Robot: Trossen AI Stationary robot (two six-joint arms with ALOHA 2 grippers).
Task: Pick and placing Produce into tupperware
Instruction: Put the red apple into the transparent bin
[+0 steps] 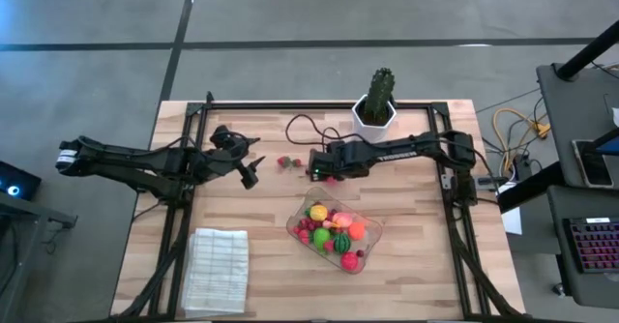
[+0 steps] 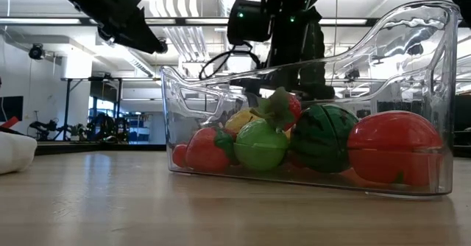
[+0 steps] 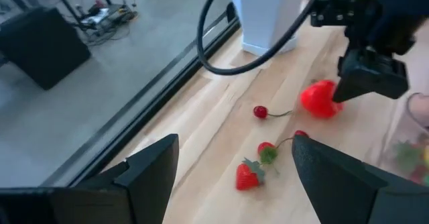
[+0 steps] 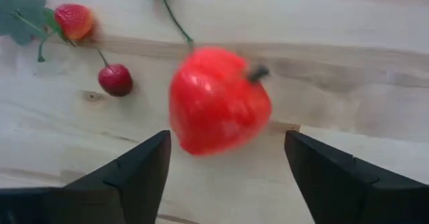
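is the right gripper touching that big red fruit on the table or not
Apart. The right wrist view shows the right gripper open, with bare table between each finger and the red fruit.

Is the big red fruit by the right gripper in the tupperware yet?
Out. The red fruit lies on bare wood between the right gripper's open fingers; the tupperware is apart.

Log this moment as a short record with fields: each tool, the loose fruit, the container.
right tool: open, poised over the red apple, not gripping it
left tool: open, waiting apart, facing the loose fruit
loose fruit: apple, strawberry, cherries on the table
tupperware: on the table, holds many toy fruits including a melon ball
cactus pot: at the table's far edge
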